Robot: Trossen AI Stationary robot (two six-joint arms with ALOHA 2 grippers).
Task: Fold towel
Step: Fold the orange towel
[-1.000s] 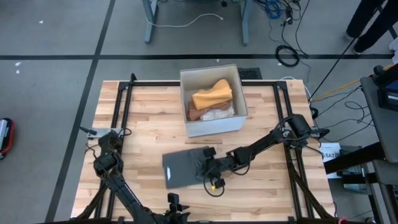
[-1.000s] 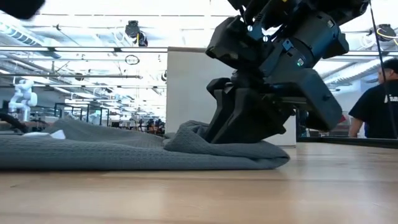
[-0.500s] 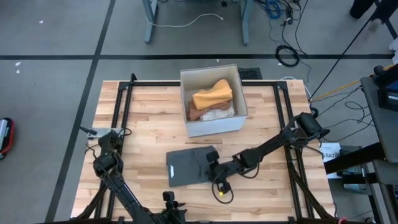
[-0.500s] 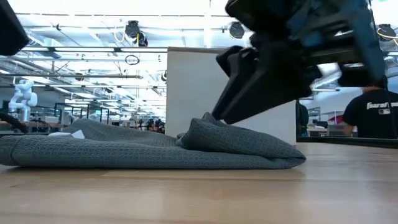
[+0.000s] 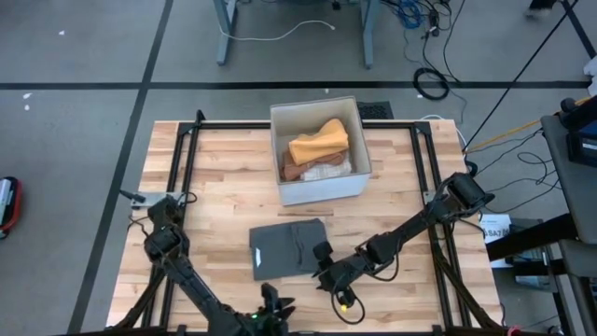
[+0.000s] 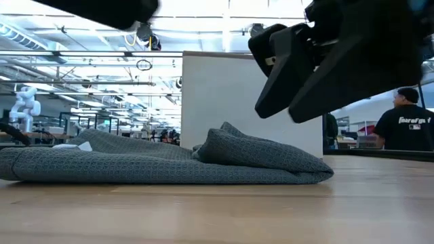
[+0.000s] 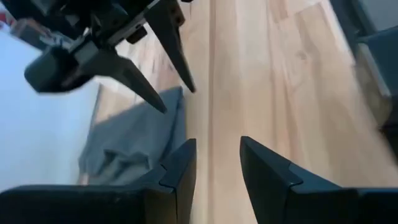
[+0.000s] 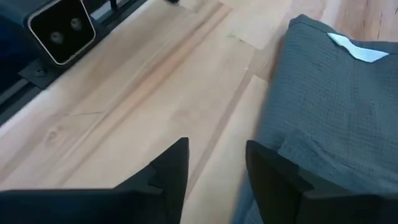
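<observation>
Beside folded grey towel (image 5: pixel 286 249), right gripper (image 5: pixel 324 272) raised, fingers apart, gripping nothing; near table's front edge, left gripper (image 5: pixel 276 305), fingers parted, empty.

1. This is a robotics lab or test hall, not a home.
2. The wooden tabletop (image 5: pixel 224 177) carries a black metal frame (image 5: pixel 187 149) on which two robot arms are mounted.
3. Loose cables (image 5: pixel 429 84) trail over a grey floor (image 5: pixel 75 56) around it, beside the legs of another desk (image 5: pixel 224 37).
4. The level view shows a big open hall with ceiling light strips (image 6: pixel 81 54), a white robot figure (image 6: pixel 26 102) far off, and a person (image 6: pixel 403 125) in a black shirt standing at the side.
</observation>
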